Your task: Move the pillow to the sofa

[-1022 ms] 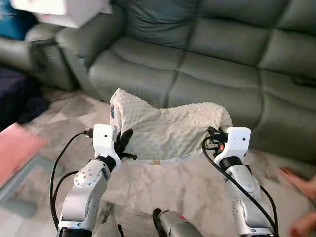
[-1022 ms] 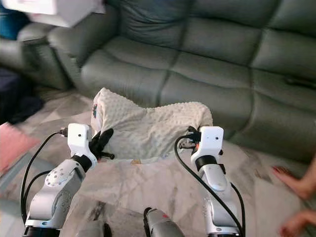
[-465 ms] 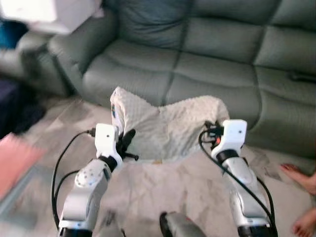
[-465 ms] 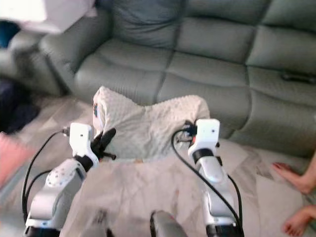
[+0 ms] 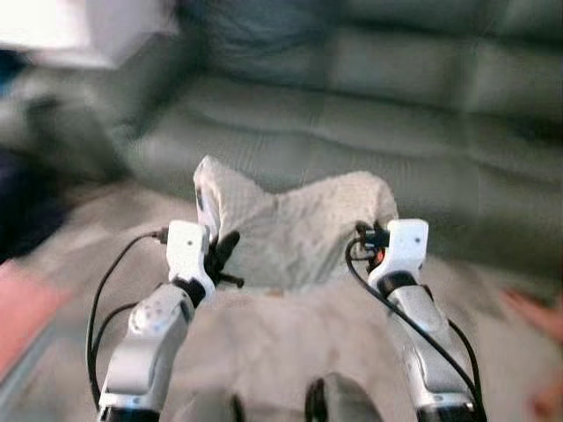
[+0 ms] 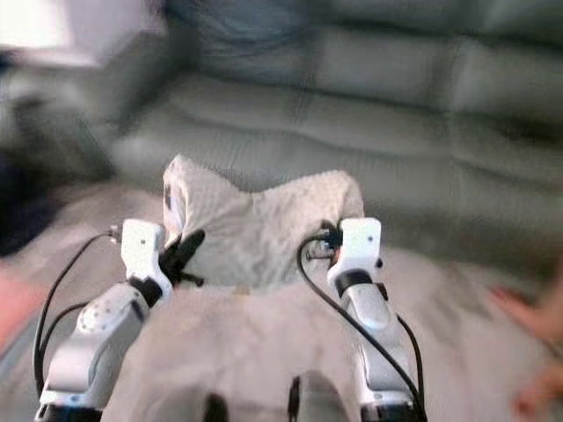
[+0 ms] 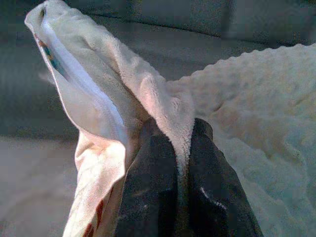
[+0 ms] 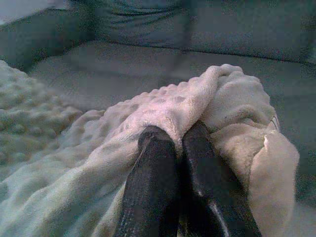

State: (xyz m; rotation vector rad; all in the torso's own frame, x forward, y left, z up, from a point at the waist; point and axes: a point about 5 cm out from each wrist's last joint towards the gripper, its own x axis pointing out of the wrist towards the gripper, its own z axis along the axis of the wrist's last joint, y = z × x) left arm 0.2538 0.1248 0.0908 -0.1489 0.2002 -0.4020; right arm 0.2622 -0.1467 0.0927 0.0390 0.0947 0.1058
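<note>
A cream, bumpy-textured pillow [image 5: 295, 229] hangs between my two arms, held up off the floor in front of the grey-green sofa [image 5: 369, 123]. My left gripper [image 7: 180, 148] is shut on the pillow's left edge, with the fabric pinched between its black fingers [image 7: 153, 182]. At the pillow's right corner, my right gripper [image 8: 178, 140] is shut on a fold of the cloth. In the eye views the left gripper [image 5: 222, 255] sits at the pillow's lower left and the right wrist [image 5: 400, 246] at its right side. The eye views are blurred.
The sofa's seat cushions [image 6: 290, 132] lie straight ahead beyond the pillow. A white box [image 5: 79, 31] rests on the armrest at the far left. A person's bare foot [image 5: 532, 312] is on the marble floor at the right. A pink mat [image 5: 22, 308] lies at the left.
The whole picture has shifted and blurred, so the camera is moving and the sofa looks closer. Both grippers keep their hold on the pillow, and the right arm has drawn slightly inward.
</note>
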